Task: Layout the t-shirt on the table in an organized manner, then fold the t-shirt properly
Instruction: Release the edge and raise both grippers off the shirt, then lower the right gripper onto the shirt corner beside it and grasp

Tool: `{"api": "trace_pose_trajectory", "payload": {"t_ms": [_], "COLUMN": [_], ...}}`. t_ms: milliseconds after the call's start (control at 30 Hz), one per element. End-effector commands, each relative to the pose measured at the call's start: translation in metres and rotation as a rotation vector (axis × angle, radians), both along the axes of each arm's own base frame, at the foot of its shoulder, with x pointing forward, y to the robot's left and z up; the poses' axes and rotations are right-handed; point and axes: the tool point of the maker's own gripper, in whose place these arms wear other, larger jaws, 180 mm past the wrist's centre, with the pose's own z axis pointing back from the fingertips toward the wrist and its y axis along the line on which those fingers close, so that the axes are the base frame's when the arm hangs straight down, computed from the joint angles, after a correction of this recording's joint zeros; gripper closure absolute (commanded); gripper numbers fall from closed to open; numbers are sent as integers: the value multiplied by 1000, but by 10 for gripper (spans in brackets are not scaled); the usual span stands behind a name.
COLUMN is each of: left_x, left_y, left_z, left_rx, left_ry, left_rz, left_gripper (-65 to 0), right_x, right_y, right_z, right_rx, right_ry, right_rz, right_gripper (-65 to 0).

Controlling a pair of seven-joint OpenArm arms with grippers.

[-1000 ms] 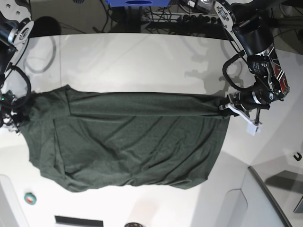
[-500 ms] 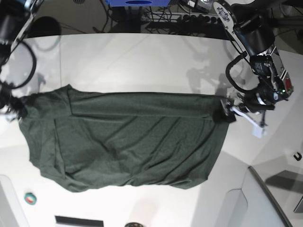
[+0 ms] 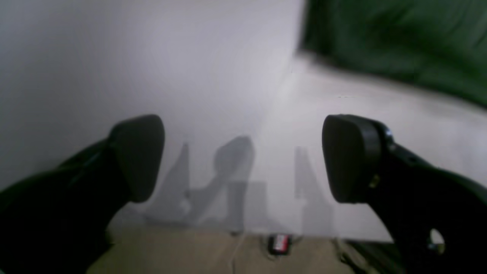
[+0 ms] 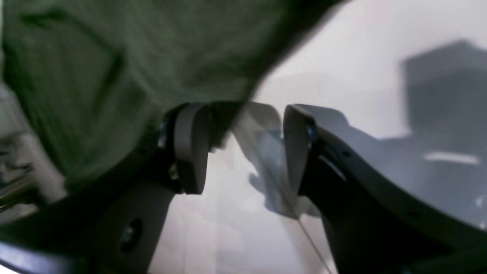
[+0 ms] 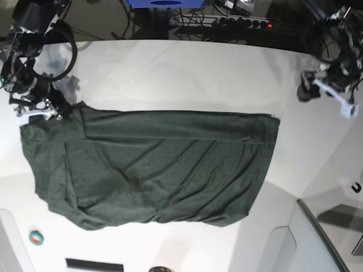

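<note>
The dark green t-shirt (image 5: 164,164) lies spread and wrinkled across the white table (image 5: 170,73), its far edge folded over into a straight band. My left gripper (image 5: 324,96) hangs open to the right of the shirt, apart from it. In the left wrist view the left gripper (image 3: 243,156) has only bare table (image 3: 190,57) between its pads, and the t-shirt (image 3: 399,34) is in the top right corner. My right gripper (image 5: 42,111) is at the shirt's far left corner. Its jaws (image 4: 245,148) stand apart, and the t-shirt (image 4: 114,57) lies beneath the left finger (image 4: 190,148).
A small green tape roll (image 5: 36,238) lies near the front left edge. A grey panel (image 5: 317,238) fills the front right corner, with a small dark hook (image 5: 356,187) beside it. Cables and a power strip (image 5: 238,22) run beyond the table's far edge.
My left gripper opened, let go of the shirt's right corner and moved up and away to the right. My right gripper travelled along the shirt's left edge toward the far corner.
</note>
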Motion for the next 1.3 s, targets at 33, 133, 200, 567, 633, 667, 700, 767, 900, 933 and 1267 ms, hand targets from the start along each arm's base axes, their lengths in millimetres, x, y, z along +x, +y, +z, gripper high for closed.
{"api": "trace_pose_trajectory", "payload": {"t_ms": [33, 133, 200, 567, 633, 667, 700, 767, 900, 933, 1267], "left_x": [-1, -13, -16, -16, -16, -16, -16, -16, -16, -16, -17], "left_y": [7, 8, 7, 5, 5, 5, 5, 5, 4, 4, 4], "left_z": [11, 8, 6, 5, 5, 5, 5, 5, 4, 4, 4], "left_rx": [27, 33, 29, 26, 26, 26, 26, 25, 25, 25, 25], "left_ry": [-71, -78, -70, -68, -68, -68, -68, -68, -65, -65, -64], "left_rz": [1, 8, 9, 7, 7, 7, 7, 6, 5, 5, 5], "left_gripper": [-634, -632, -632, -632, -632, -632, -632, -632, -632, -632, -632], "right_x": [1, 0, 1, 0, 0, 0, 0, 1, 3, 3, 9], "right_y": [-3, 3, 3, 11, 10, 10, 11, 12, 16, 16, 17], "right_z": [-2, -4, -4, -6, -5, -5, -5, -5, -5, -4, -2], "right_rx": [-16, -3, -2, 14, 13, 13, 15, 16, 24, 24, 25], "right_ry": [13, 15, 15, 18, 15, 15, 15, 14, 10, 8, -3], "right_rz": [8, 9, 10, 12, 13, 13, 13, 13, 13, 13, 10], "right_gripper": [-302, -302, -300, -299, -299, -299, -299, -299, -299, -299, -135]}}
